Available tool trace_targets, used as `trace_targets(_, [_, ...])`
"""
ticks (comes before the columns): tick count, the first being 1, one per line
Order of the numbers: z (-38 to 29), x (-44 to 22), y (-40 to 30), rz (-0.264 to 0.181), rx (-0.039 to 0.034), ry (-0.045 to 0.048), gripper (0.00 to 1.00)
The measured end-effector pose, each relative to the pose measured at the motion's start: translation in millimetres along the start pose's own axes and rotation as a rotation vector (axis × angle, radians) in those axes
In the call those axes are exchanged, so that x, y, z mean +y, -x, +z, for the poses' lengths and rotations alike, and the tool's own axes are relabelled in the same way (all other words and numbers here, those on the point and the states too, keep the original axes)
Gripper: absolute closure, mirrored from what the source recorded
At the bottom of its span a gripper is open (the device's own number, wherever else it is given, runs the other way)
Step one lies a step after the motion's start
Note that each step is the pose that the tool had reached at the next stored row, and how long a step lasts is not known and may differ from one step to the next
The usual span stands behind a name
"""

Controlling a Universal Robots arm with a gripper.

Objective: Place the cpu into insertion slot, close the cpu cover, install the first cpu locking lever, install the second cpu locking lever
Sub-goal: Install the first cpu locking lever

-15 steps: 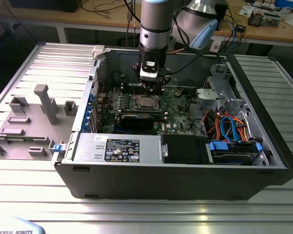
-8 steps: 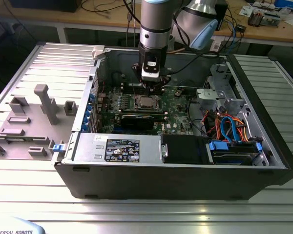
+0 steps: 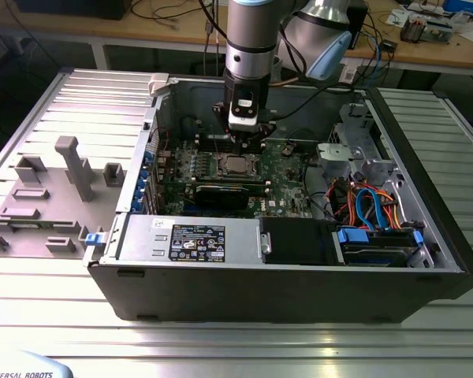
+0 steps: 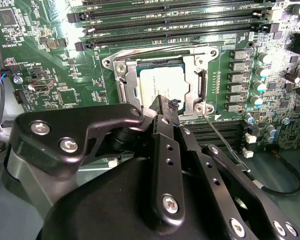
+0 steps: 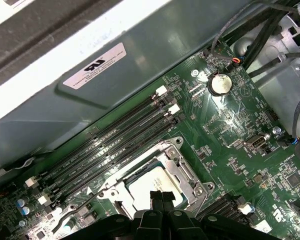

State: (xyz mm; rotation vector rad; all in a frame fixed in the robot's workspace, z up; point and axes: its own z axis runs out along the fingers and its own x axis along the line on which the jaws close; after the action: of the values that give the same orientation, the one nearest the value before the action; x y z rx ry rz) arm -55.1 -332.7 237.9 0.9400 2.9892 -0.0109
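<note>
Just above the cpu (image 4: 160, 82) framed by the cpu cover (image 4: 131, 80), the claw (image 4: 165, 103), tips together.

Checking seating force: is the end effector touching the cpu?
Cannot tell. In the second wrist view the end effector overlaps an edge of the cpu, framed by the cpu cover, hiding any contact or gap.

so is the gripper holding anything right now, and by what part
Nothing is held. The gripper is shut with nothing between its fingers, its tips at the edge of the cpu seated in its socket.
</note>
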Motion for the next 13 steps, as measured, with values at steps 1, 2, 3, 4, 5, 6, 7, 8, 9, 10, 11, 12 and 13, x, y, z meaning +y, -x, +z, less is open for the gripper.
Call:
trace_targets(1, [0.0,0.0,0.0,-0.001,0.0,0.0,0.89])
trace_targets(2, [0.0,0.0,0.0,-0.002,0.0,0.0,0.89])
trace_targets(3, [0.0,0.0,0.0,-0.002,0.0001,0.0,0.89])
trace_targets(4, [0.0,0.0,0.0,-0.003,0.0,0.0,0.89])
trace_targets(5, [0.0,0.0,0.0,-0.006,0.0,0.0,0.89])
trace_targets(6, [0.0,0.0,0.0,-0.008,0.0,0.0,0.89])
trace_targets(7, [0.0,0.0,0.0,-0.01,0.0,0.0001,0.89])
trace_targets(8, [0.0,0.0,0.0,-0.013,0.0,0.0001,0.89])
trace_targets(9, [0.0,0.0,0.0,-0.019,-0.0001,0.0002,0.89])
trace_targets(10, [0.0,0.0,0.0,-0.027,-0.0001,0.0002,0.89])
trace_targets(11, [0.0,0.0,0.0,-0.036,-0.0002,0.0003,0.89])
trace_targets(12, [0.0,0.0,0.0,-0.055,-0.0002,0.0005,0.89])
trace_targets(13, [0.0,0.0,0.0,-0.073,-0.0003,0.0006,0.89])
